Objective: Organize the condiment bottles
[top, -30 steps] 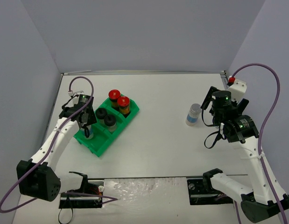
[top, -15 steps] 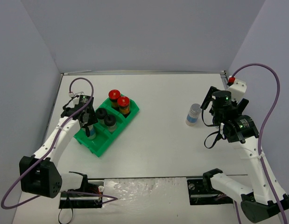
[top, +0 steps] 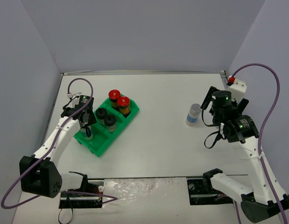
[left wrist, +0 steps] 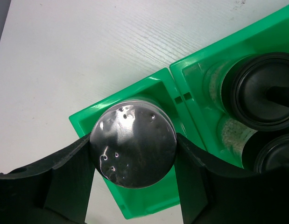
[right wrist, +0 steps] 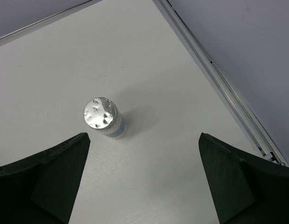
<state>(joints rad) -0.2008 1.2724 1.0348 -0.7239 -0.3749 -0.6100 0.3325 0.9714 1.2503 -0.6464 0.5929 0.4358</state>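
My left gripper [top: 88, 129] is shut on a silver-capped jar [left wrist: 133, 143], with a finger pressed on each side of the cap. It holds the jar in the near-left compartment of the green tray [top: 100, 145]. The middle compartment holds two black-capped jars [top: 102, 114] [top: 109, 120], also seen in the left wrist view [left wrist: 263, 91]. The far compartment holds two red-capped jars [top: 114, 94] [top: 123, 101]. The other silver-capped jar [top: 193, 114] stands upright on the table at the right. My right gripper [top: 208, 99] is open and empty beside it. In the right wrist view this jar [right wrist: 103, 116] is ahead and left of the jaws.
A metal rail [right wrist: 219, 79] runs along the table's right edge. Grey walls close in the table on three sides. Both arm bases sit at the near edge.
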